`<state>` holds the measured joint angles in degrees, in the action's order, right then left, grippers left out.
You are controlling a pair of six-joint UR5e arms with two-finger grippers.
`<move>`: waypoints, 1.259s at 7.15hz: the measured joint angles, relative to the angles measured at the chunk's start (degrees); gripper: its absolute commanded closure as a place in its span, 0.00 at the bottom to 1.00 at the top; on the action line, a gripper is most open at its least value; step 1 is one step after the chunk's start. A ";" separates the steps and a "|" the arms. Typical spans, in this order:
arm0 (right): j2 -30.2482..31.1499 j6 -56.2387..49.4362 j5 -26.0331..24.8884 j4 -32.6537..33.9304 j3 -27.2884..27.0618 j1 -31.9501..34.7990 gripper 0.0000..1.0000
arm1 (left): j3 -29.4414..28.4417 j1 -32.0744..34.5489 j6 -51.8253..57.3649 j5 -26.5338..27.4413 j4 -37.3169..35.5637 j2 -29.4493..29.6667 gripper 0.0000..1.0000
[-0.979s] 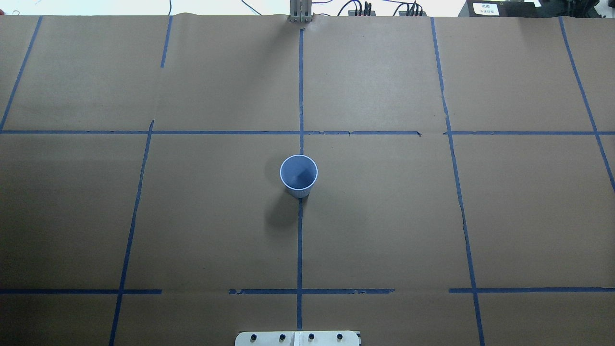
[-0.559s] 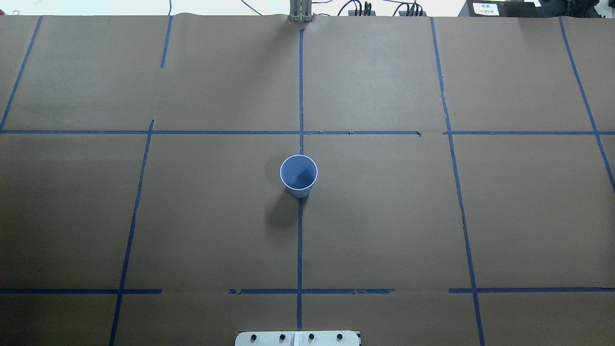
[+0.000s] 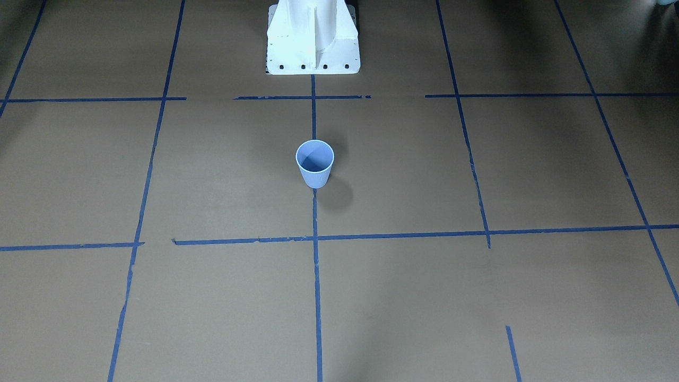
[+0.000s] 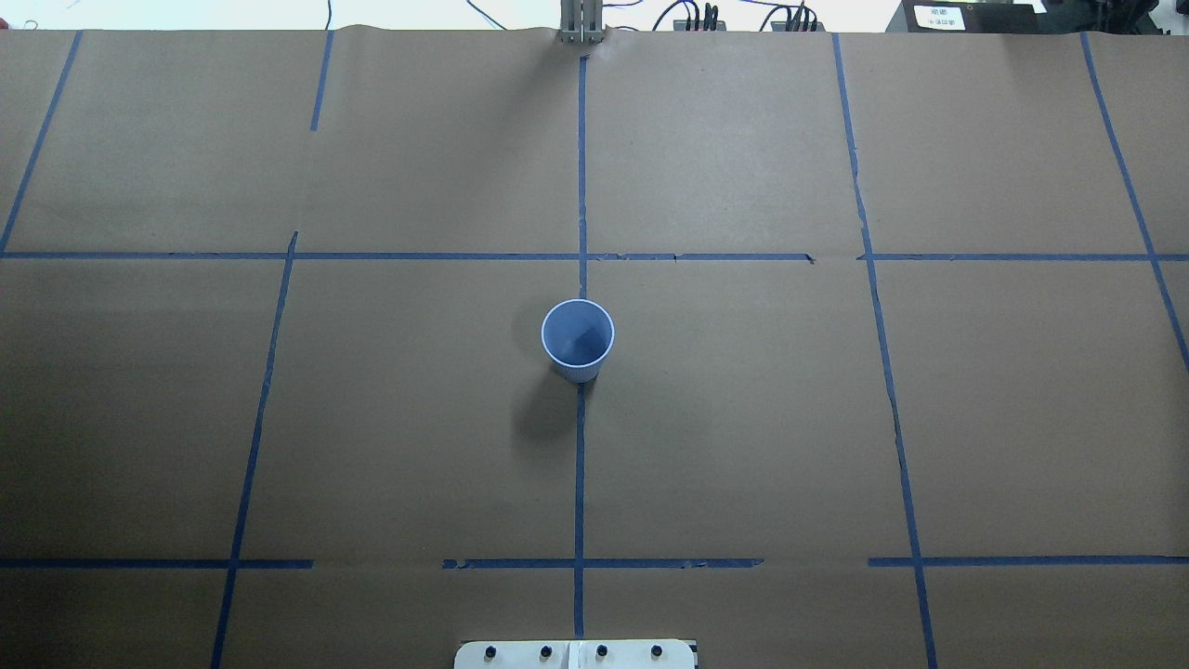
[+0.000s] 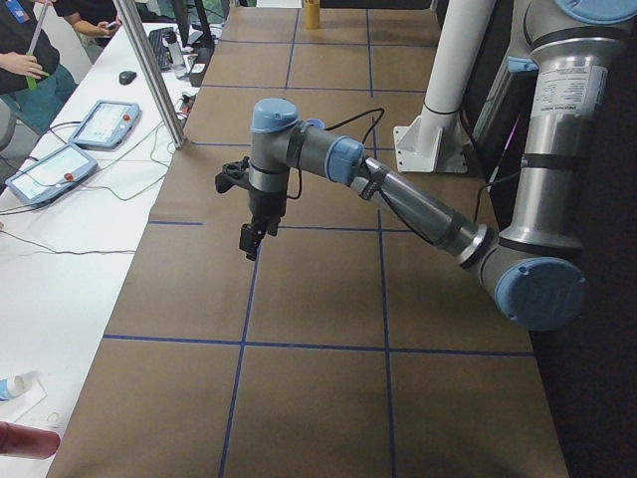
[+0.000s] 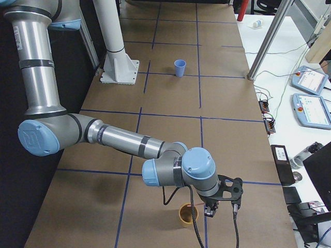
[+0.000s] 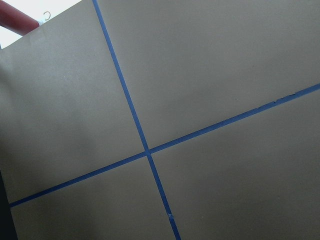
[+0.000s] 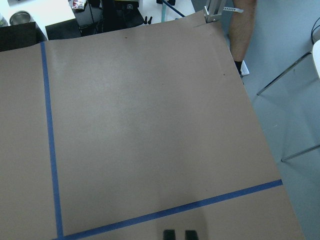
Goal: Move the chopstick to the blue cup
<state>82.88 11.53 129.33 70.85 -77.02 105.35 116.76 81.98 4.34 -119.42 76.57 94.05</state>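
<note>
The blue cup (image 4: 578, 339) stands upright and empty on the centre tape line, also in the front view (image 3: 314, 163) and far off in the right side view (image 6: 179, 67). I can make out the chopstick in the right side view, by my right gripper; I cannot make out whether the gripper holds it. My right gripper (image 6: 209, 211) hangs low at the table's right end, beside a yellow cup (image 6: 186, 215); in its wrist view the two dark fingertips (image 8: 169, 234) sit close together. My left gripper (image 5: 247, 242) hangs over the left end of the table; it is open.
Brown paper with blue tape lines (image 4: 581, 465) covers the table. The white robot base (image 3: 313, 37) stands behind the cup. A red cylinder (image 5: 25, 438) lies off the paper's left end. Operator pendants (image 6: 310, 93) and cables lie on the side tables.
</note>
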 measured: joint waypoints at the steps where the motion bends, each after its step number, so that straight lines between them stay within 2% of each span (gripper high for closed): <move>1: 0.43 -2.26 -0.26 6.34 -5.55 0.54 1.00 | -0.42 0.50 0.55 0.04 -0.14 -0.01 0.00; 3: -1.95 -4.87 -1.09 24.21 -18.37 -1.55 1.00 | -4.50 2.94 4.86 -0.02 0.09 0.18 0.00; 5: -9.44 -2.83 -0.65 44.55 -29.65 -8.09 1.00 | -11.27 5.78 10.26 -1.38 1.60 0.73 0.00; 6: -11.82 3.04 0.55 49.62 -34.14 -13.01 1.00 | -14.68 6.73 11.13 -3.78 2.95 0.69 0.00; 9: -17.13 25.81 2.51 52.28 -43.06 -25.75 1.00 | -23.48 8.36 10.75 -12.45 5.32 -1.18 0.00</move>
<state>65.75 37.34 131.83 123.13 -120.07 79.60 93.28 90.34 15.09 -131.87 81.89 92.87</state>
